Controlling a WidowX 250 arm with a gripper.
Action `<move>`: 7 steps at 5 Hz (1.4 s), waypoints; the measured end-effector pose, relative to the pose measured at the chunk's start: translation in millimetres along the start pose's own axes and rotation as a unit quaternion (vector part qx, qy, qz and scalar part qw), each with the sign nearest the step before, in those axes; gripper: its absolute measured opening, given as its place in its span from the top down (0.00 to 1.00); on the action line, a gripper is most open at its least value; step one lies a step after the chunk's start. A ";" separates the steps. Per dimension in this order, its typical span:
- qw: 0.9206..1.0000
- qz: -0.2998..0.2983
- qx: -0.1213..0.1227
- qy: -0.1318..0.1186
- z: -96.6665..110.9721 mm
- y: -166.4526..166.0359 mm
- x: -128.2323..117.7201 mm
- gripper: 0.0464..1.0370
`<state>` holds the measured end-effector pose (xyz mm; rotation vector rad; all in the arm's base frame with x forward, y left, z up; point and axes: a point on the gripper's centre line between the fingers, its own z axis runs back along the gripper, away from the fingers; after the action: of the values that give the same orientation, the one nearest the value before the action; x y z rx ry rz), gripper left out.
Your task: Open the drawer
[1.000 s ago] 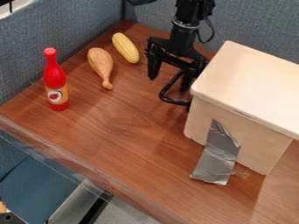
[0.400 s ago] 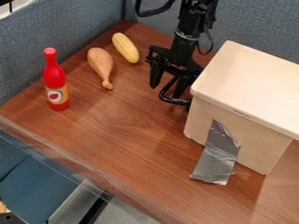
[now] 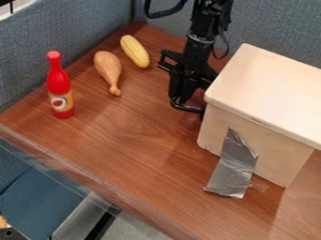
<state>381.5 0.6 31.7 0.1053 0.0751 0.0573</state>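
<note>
Black drawer handle (image 3: pixel 188 108) seems pinched between the jaws of the gripper (image 3: pixel 178 98), with the wooden box (image 3: pixel 270 98) just beside them. Grasping looks done and the drawer seems closed, so what's called for is a steady, straight pull away from the box.

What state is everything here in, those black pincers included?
Wooden box: upright; drawer's openness unclear
Handle: seemingly gripped
Gripper: closed, apparently on the handle
Red bottle: standing
Drumstick: lying
Corn: lying
Silver tape: stuck to the box, creased
</note>
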 end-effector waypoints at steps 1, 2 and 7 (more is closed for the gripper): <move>1.000 0.010 0.001 0.005 -1.6 11.7 -3.7 0.91; 1.000 0.026 0.004 0.012 -3.3 28.7 -4.9 0.91; 0.997 0.062 0.029 0.025 -3.2 81.7 -8.9 0.91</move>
<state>368.0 81.5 37.9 0.1667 0.1196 0.1823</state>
